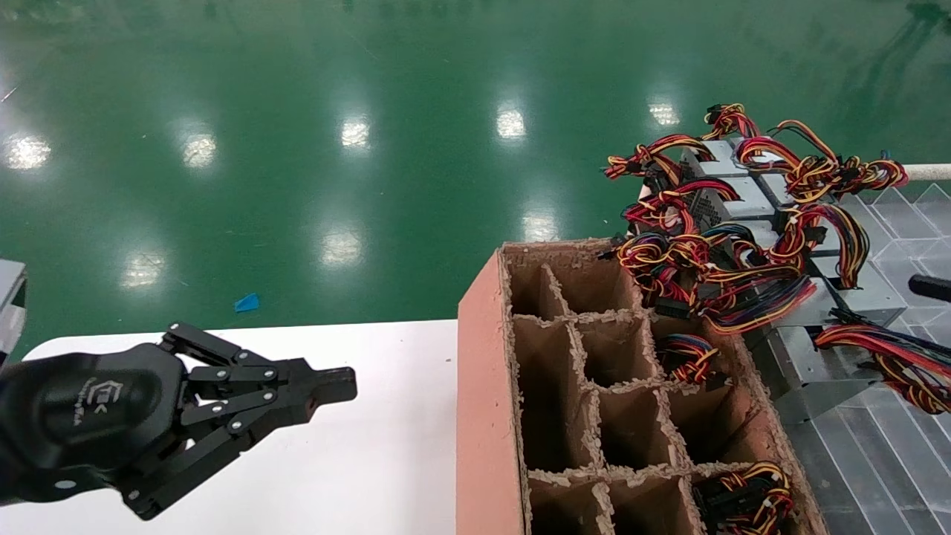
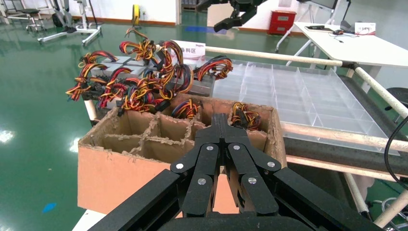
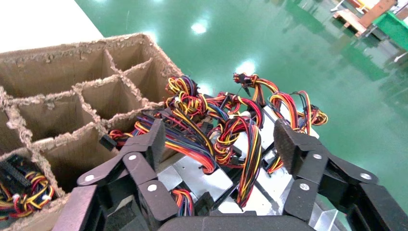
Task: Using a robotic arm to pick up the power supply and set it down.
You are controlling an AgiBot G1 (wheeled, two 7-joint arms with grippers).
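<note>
Right claw hangs spread wide above the power supply, which lies in the wire-tangled stack beside the cardboard box; you've gripped nothing yet, so pickup and set-down remain. Your left claw sits closed over the white worktop.

The left gripper hangs low at the robot's left, above the near part of the white tabletop, its black claw reaching out level toward the right with both fingers pressed together at the tips, nothing between them. Its rounded black palm carries a white logo, and the linkage bars fan back from the closed tips to the wrist. The right gripper is out at the far right side, barely a dark tip in the head view; its wrist camera shows its two black fingers spread wide apart, pointing downward.
</note>
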